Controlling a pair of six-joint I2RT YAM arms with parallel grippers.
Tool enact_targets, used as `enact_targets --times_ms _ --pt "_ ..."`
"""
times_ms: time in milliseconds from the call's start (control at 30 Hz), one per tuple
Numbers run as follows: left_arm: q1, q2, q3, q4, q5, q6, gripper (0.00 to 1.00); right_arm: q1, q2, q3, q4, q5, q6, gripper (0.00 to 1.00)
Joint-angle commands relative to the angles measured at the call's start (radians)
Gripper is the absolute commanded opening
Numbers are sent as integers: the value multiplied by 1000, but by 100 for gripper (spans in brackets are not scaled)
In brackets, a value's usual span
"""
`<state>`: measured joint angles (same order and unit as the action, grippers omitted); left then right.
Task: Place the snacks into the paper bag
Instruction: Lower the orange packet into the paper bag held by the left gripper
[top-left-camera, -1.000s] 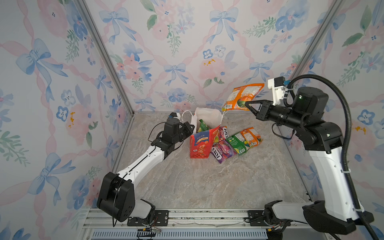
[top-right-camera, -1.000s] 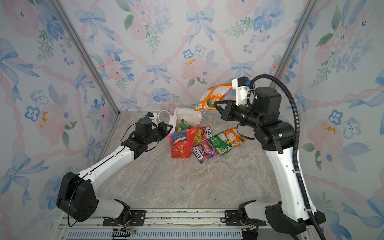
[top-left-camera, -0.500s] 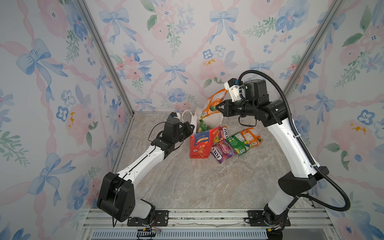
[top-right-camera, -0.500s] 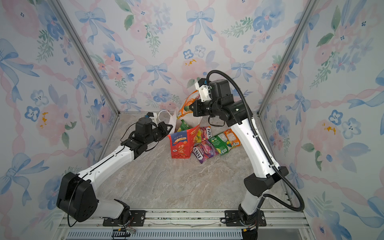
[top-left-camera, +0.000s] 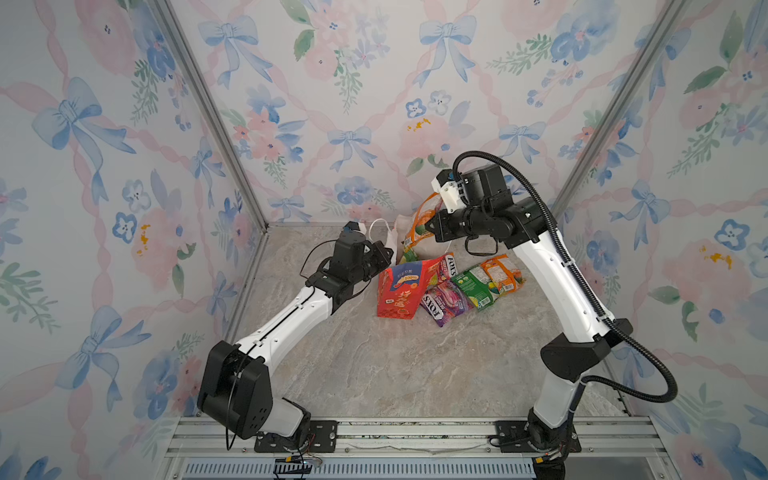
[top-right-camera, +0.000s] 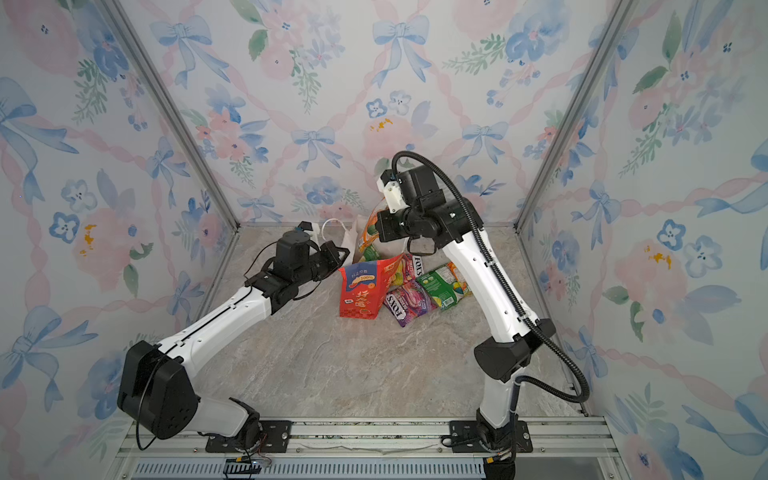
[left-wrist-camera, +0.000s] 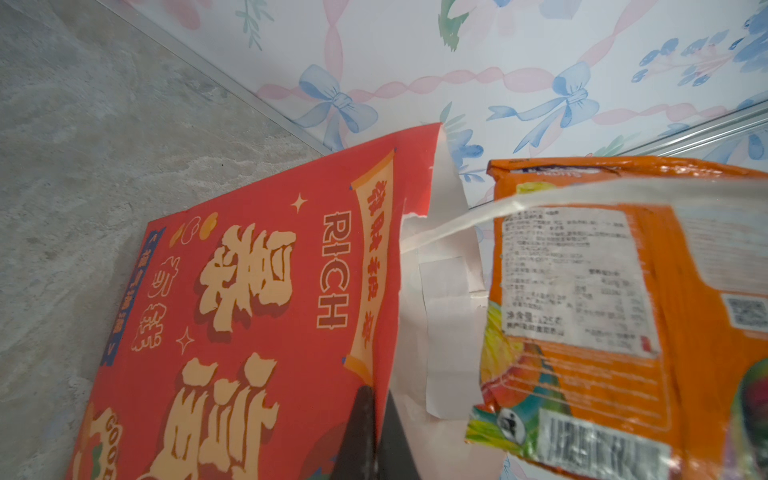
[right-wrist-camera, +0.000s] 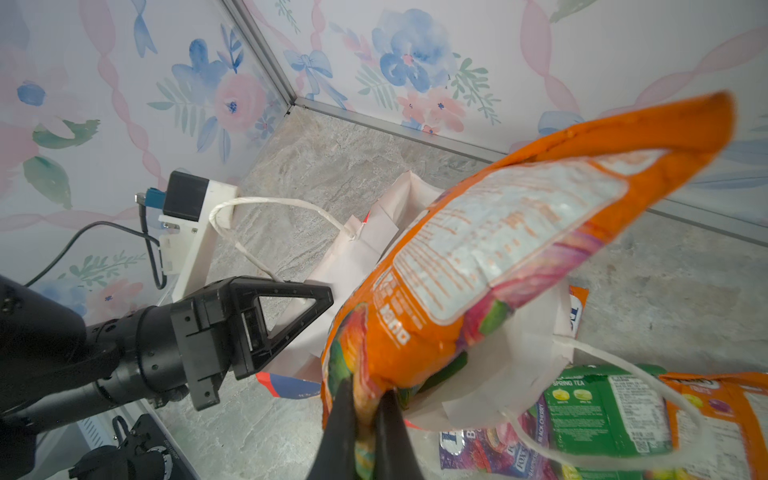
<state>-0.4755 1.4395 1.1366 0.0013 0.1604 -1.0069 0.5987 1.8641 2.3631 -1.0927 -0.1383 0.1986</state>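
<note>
My right gripper (right-wrist-camera: 368, 419) is clamped tight on one end of an orange packet (right-wrist-camera: 498, 257). The packet is tilted above the open mouth of the bag (right-wrist-camera: 519, 374), its free end pointing up and away. The gripped end is still above the bag's rim. In both top views the packet (top-left-camera: 419, 226) sits over the back of the bag (top-left-camera: 399, 291).

My left gripper (top-left-camera: 388, 253) is closed on the bag's side wall at the rim. In the left wrist view its fingers (left-wrist-camera: 361, 424) pinch the paper, with the red outside on one side and the white inside on the other.

The bag (top-right-camera: 361, 291) stands on the table (top-left-camera: 374, 365), leaning a little. One white cord handle (right-wrist-camera: 274, 203) loops out from the bag toward the left gripper.

The other packets lie on the table on the bag's far side from the left gripper. A purple packet (top-left-camera: 444, 301) touches the bag's base. A red-yellow packet (top-left-camera: 451, 266) rests against the bag's wall. A green packet (top-left-camera: 473, 286) is just beyond the purple one, and a second orange packet (top-left-camera: 500, 274) is farthest from the bag.
</note>
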Motion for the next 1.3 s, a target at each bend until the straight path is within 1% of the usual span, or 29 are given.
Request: enact_targets --times_ms 0,167,467,633,967,1267 --pt "-7 3 37 65 -9 21 0 38 28 61 -61 77 -60 0" --pt "-7 3 38 65 -10 22 0 65 40 67 -100 138 -88 0" --pt "-7 -2 37 63 -10 24 0 87 57 75 -157 151 -123 0" --pt "-7 -8 32 64 -9 22 0 101 81 88 -183 181 -133 0" --pt "-3 -20 20 63 -16 25 0 142 144 168 -264 221 -161 0" --pt "-2 -15 11 71 -14 21 0 165 133 147 -316 227 -156 0"
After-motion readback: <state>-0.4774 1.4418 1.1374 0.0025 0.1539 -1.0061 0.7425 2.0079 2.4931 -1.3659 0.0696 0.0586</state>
